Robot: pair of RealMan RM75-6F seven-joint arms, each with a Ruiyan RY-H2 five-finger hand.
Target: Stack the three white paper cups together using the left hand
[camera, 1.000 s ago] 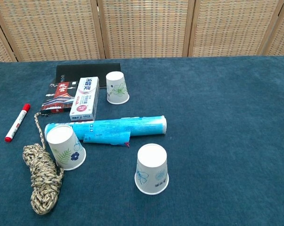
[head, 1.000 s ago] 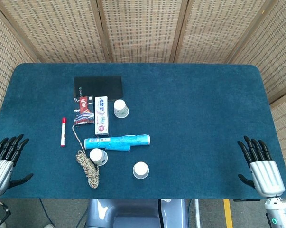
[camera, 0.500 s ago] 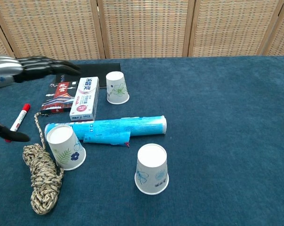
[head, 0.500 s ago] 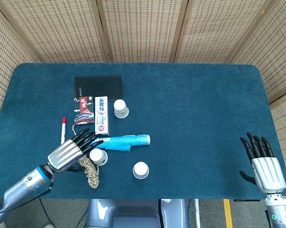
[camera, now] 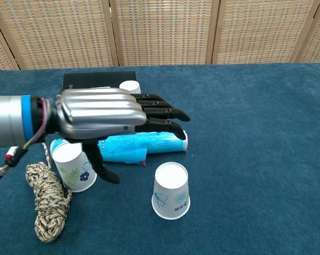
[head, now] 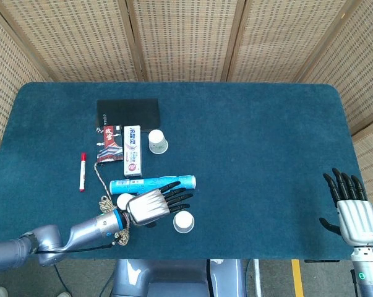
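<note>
Left hand (camera: 104, 114) hovers, fingers spread, empty, above the blue tube (camera: 154, 143), nearest paper cup (camera: 171, 190) at its five o'clock

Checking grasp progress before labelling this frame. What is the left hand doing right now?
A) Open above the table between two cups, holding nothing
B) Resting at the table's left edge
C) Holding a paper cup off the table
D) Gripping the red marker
A: the left hand hangs with fingers spread, empty, over the blue tube, between the near-left cup and the near-centre cup, both standing on the table.
</note>
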